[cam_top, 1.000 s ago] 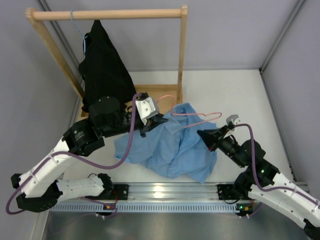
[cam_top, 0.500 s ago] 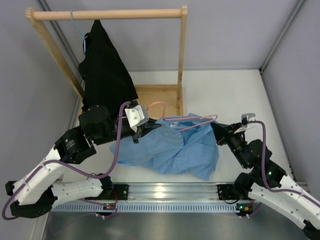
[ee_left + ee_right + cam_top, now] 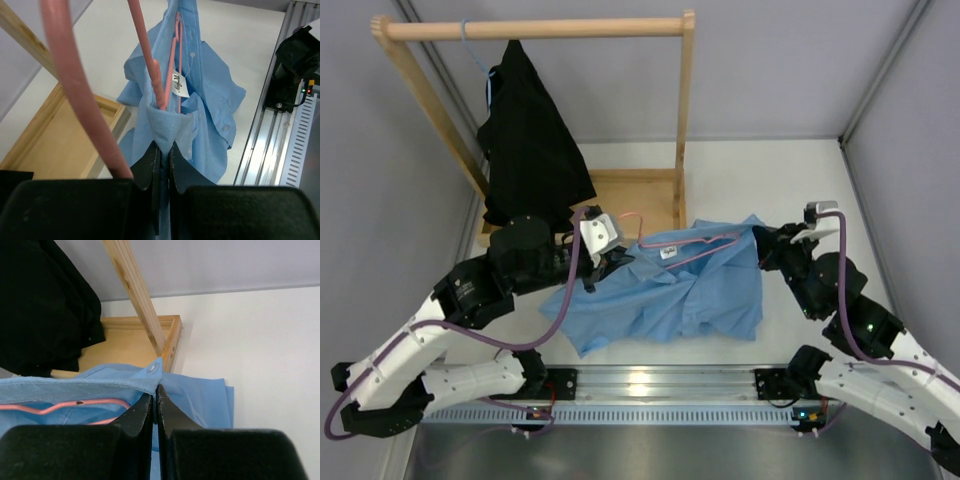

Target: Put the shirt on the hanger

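The light blue shirt (image 3: 670, 300) hangs stretched between both grippers, its lower part lying crumpled on the table. My left gripper (image 3: 610, 262) is shut on the collar fabric (image 3: 162, 125). Beside the white neck label (image 3: 180, 85), the pink hanger (image 3: 150, 65) runs down into the neck opening. My right gripper (image 3: 763, 240) is shut on the shirt's far edge (image 3: 152, 377) by a button. The hanger's wire (image 3: 705, 236) lies across the top of the shirt, and in the right wrist view the hanger (image 3: 75, 404) shows inside the fabric.
A wooden rack (image 3: 685, 110) stands at the back with a black garment (image 3: 525, 140) on a thin blue hanger (image 3: 475, 55). Its wooden base (image 3: 630, 190) lies just behind the shirt. A metal rail (image 3: 650, 385) runs along the near table edge.
The right gripper has moved back and to the right with the shirt's edge. The left gripper shifted slightly left. The shirt went from a crumpled heap to a wide spread between them.
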You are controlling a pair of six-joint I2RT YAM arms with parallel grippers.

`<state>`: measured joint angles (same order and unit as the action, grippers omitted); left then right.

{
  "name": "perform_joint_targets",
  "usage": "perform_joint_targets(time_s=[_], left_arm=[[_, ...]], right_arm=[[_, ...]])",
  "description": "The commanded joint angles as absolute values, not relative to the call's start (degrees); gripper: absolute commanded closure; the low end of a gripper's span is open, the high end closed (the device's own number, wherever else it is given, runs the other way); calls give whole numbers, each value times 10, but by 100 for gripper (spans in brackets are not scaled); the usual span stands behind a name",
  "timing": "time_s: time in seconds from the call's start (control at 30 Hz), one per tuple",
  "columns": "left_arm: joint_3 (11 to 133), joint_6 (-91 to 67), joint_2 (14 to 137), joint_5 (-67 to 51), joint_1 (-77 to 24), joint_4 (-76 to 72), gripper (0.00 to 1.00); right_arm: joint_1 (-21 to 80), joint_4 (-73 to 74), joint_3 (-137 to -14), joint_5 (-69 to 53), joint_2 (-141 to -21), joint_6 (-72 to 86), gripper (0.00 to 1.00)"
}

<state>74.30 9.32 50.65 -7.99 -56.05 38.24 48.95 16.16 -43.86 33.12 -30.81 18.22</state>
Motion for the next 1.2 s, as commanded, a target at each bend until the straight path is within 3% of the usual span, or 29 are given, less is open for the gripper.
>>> perform_joint_targets(time_s=[0.0, 0.37, 0.53, 0.63, 0.73, 0.87, 0.9, 1.0, 1.03, 1.1, 1.13, 1.17], left_arm=[[745, 95, 506, -21, -561, 421, 100], [781, 37, 569, 179, -565, 432, 100], [778, -32, 569, 104, -565, 312, 100], [745, -67, 551, 27, -565, 195, 100], [722, -95, 535, -30, -565, 96, 100], [753, -107, 548, -68, -564, 74, 100], [760, -107, 554, -70, -564, 76, 100], [760, -113, 557, -72, -564, 68, 100], [755, -115, 555, -72, -564, 59, 100], [746, -115, 550, -62, -564, 48, 100], [747, -107, 551, -61, -564, 52, 100], [751, -102, 555, -61, -563, 58, 100]], right_arm=[[475, 183, -492, 398, -336, 123, 100], [475, 193, -529, 217, -375, 146, 100], [478, 62, -442, -68, -359, 205, 100], [495, -71, -365, -130, -345, 280, 100], [520, -115, -324, -106, -334, 305, 100], [531, -71, -318, -30, -313, 285, 100], [532, -64, -316, -19, -296, 283, 97], [532, -35, -316, 15, -267, 279, 68], [532, -26, -316, 21, -261, 278, 51], [531, 18, -318, 23, -238, 274, 41], [532, 38, -323, 25, -229, 272, 30], [532, 60, -326, 26, -215, 271, 28]])
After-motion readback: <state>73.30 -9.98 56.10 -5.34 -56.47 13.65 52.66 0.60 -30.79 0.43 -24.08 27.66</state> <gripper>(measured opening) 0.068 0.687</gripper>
